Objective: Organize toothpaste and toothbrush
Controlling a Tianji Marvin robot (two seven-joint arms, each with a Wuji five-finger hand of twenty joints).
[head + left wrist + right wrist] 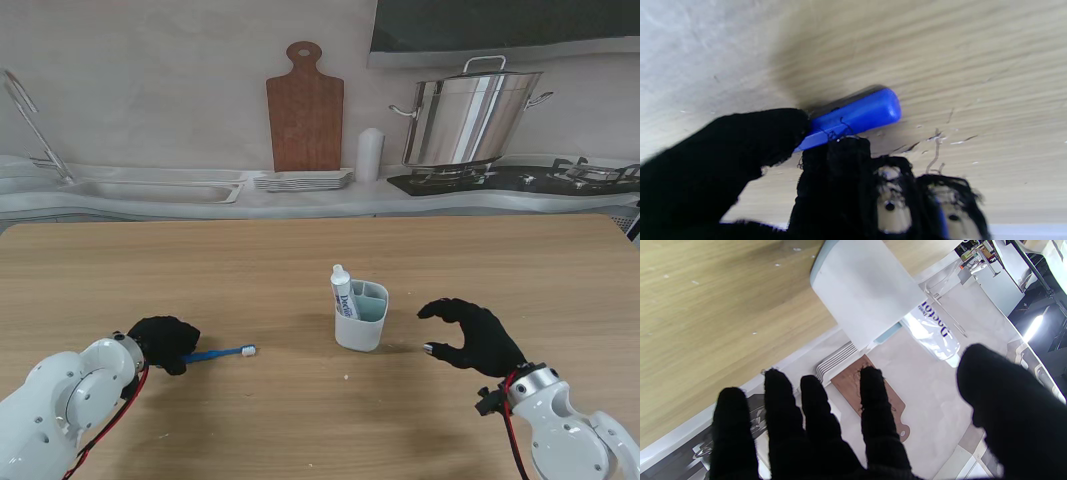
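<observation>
A blue toothbrush (222,352) lies on the wooden table (300,260) at the near left, its white head pointing right. My left hand (165,342) is closed around its handle; in the left wrist view thumb and fingers pinch the blue handle (853,116) against the table. A white holder cup (361,316) stands mid-table with a white toothpaste tube (343,293) upright in its left compartment. My right hand (472,335) hovers open just right of the cup, fingers spread, holding nothing. The right wrist view shows the cup (867,290) and the tube (933,330) beyond the fingers (813,413).
Behind the table's far edge a printed kitchen backdrop shows a sink, a wooden cutting board (305,108), a plate stack, a steel pot (470,115) and a hob. Small crumbs dot the wood near the cup.
</observation>
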